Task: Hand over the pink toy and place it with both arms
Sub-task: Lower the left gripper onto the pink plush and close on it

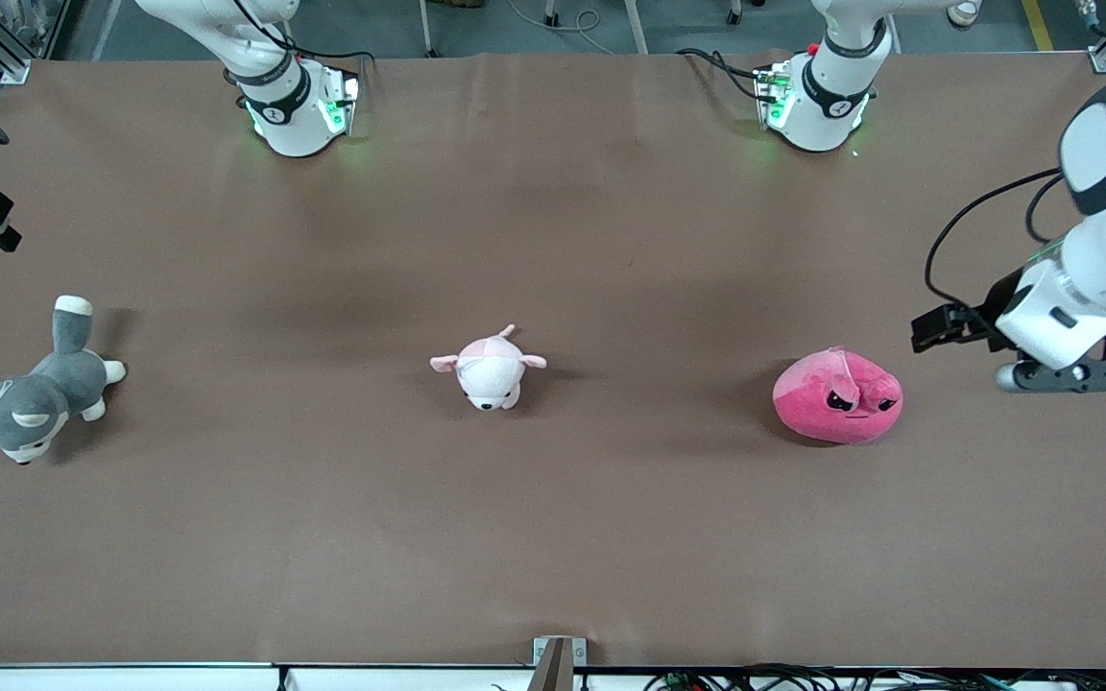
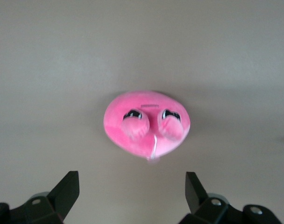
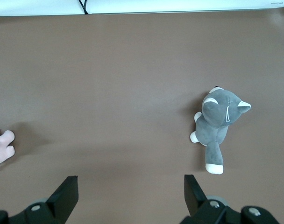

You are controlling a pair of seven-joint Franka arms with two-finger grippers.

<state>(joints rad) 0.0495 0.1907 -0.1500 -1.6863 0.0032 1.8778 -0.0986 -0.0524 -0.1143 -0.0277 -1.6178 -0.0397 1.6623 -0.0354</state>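
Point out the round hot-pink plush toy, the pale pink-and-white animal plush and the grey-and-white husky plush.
Round hot-pink plush toy (image 1: 836, 398): front view, middle of body.
Pale pink-and-white animal plush (image 1: 488, 372): front view, back.
Grey-and-white husky plush (image 3: 217, 126): right wrist view, torso.

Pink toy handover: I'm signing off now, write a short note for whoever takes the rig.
Left gripper: open, empty, in the air at the left arm's end of the table, beside the pink toy.
Right gripper: open, empty, over the table near the husky.
Pink toy lies on the table, untouched.
Done: nothing yet.
Left: grasp, hand over, place.
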